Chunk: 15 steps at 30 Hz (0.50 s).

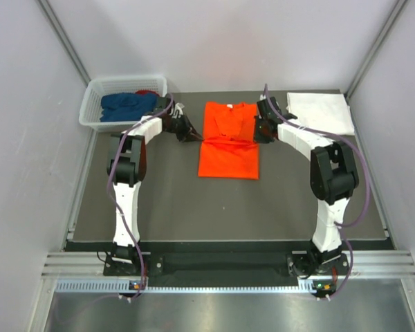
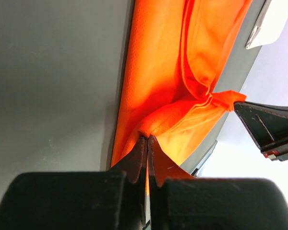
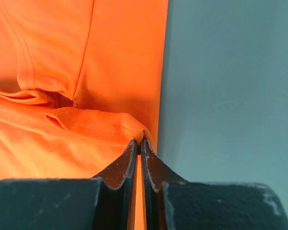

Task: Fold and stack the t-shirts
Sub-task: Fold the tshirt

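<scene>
Pinching the orange shirt (image 1: 228, 149) mid-table: clamped with the left gripper (image 2: 148, 139) on its left edge, with the right gripper (image 3: 140, 142) on its right. Far right corner, folded white shirt (image 1: 321, 111); far left, in the basket (image 1: 90, 114), blue shirt (image 1: 128, 105) and red shirt (image 1: 148, 92).

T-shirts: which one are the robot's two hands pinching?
The orange t-shirt, in the middle: left hand and right hand each pinch an edge. The white t-shirt lies apart at the far right; the blue t-shirt and red t-shirt sit in the basket.
</scene>
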Motion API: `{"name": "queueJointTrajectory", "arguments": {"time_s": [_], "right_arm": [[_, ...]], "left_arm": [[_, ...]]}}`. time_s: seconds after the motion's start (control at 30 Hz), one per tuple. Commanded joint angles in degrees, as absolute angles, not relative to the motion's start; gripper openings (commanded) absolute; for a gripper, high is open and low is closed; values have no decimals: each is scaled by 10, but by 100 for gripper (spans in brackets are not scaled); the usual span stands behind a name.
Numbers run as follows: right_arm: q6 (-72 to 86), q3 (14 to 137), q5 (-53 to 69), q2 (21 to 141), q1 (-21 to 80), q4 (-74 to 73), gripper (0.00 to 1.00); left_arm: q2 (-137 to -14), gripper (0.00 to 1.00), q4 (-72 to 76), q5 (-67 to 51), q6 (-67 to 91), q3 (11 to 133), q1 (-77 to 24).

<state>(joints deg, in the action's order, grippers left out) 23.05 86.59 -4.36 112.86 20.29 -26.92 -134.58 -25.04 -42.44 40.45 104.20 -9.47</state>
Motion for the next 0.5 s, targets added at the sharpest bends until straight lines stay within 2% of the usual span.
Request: {"name": "queueJointTrajectory", "arguments": {"time_s": [0.0, 0.27, 0.33, 0.37, 0.4, 0.47], "right_arm": [[223, 904, -41, 1141, 192, -256, 4], [228, 918, -40, 1149, 190, -258, 4], [231, 919, -38, 1152, 189, -257, 4], [234, 920, -36, 1156, 190, -259, 6], [236, 925, -38, 1159, 189, -264, 14], [241, 929, -40, 1162, 188, -266, 20]], "left_arm": [[-1342, 1, -215, -429, 403, 1066, -87], [-1354, 0, -178, -450, 429, 1067, -82], [-1354, 6, -173, -451, 427, 1068, -82], [-1354, 9, -175, -451, 426, 1067, -82], [-1355, 13, -177, -450, 423, 1070, -82], [-1358, 17, -183, -447, 420, 1074, -79]]}}
